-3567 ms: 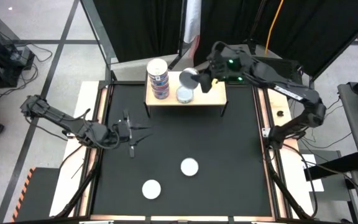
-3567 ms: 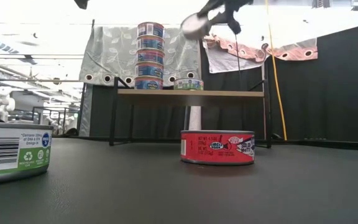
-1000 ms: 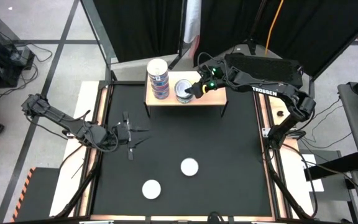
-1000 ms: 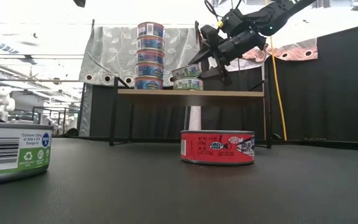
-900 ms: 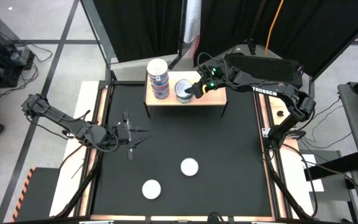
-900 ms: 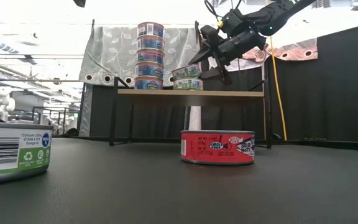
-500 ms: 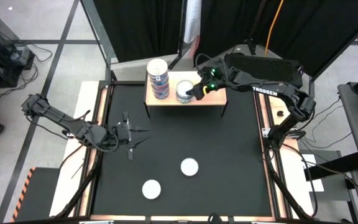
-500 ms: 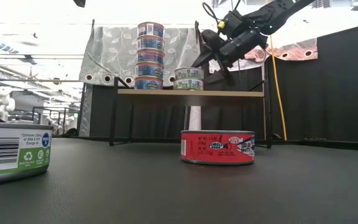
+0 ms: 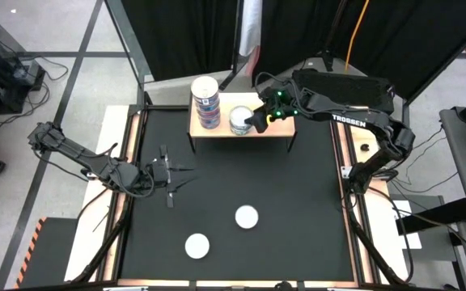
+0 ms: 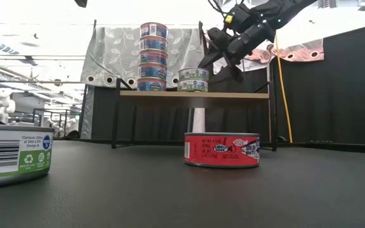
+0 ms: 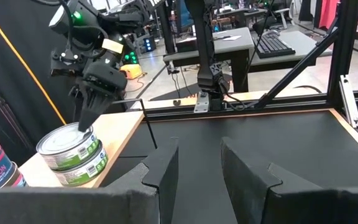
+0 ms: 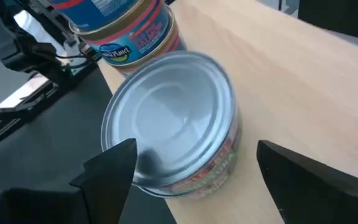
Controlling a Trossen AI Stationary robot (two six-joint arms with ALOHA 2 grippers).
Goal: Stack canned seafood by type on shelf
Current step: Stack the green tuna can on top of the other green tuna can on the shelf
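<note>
On the shelf (image 9: pixel 280 128) a stack of several blue tins (image 10: pixel 153 57) stands at the left end. Beside it, one green-white tin (image 12: pixel 173 124) rests level on another (image 10: pixel 192 85). My right gripper (image 12: pixel 194 155) is open at the upper tin, slanting down from the table's right, with a finger on either side. My left gripper (image 9: pixel 176 179) hovers level over the table's left part, open and holding nothing. A red tin (image 10: pixel 221 149) and a green-white tin (image 10: pixel 11 152) sit flat on the table near its front. My right gripper has one finger (image 12: pixel 107 171) right at the upper green-white tin's rim (image 12: pixel 120 140); I cannot tell whether it touches. The other finger (image 12: pixel 291 168) stands clear of the tin's side, with bare shelf top between them.
The shelf's right half (image 10: pixel 239 95) is bare wood. The black tabletop (image 9: pixel 298 194) lies free between the shelf and the two tins (image 9: pixel 247 217) (image 9: pixel 197 245) near the front. Cables, desks and frames stand in the room beyond the table.
My right gripper has opened and let go of the upper green-white tin. The tin was tilted in its fingers and now lies level on the lower tin. The gripper has turned and eased slightly up and away toward the right.
</note>
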